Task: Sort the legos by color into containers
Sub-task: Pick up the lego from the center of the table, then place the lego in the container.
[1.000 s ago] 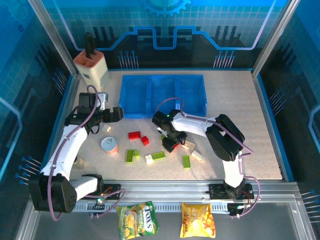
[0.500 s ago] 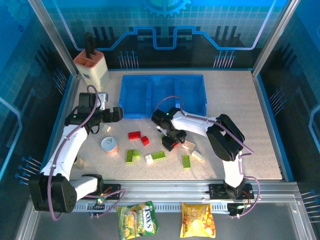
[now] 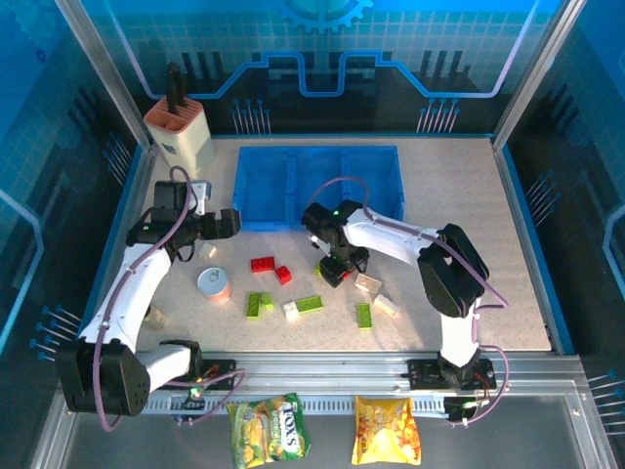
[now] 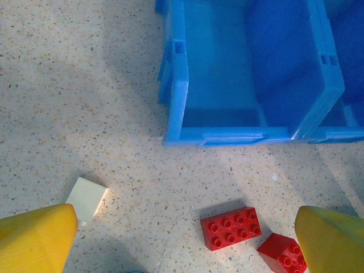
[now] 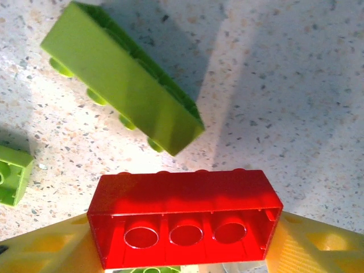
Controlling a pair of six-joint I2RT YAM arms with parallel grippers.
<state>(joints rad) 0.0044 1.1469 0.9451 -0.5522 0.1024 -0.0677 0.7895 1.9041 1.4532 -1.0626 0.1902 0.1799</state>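
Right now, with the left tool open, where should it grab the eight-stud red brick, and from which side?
Come straight down and pinch the red eight-stud brick across its two long side walls. It lies flat, studs up, with bare table along both long sides, while a smaller red brick crowds one short end. The left tool would probably need turning.

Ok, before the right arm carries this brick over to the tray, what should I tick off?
1. Grip: red brick held squarely by the right gripper: ok.
2. Clearance: lime green brick lies apart from the held one: ok.
3. Destination: blue tray, compartments look empty: ok.
4. Which compartment takes red: cannot tell, nothing sorted yet.
5. Other arm: left gripper open, hovering by the tray's left end, seemingly off the path: ok.
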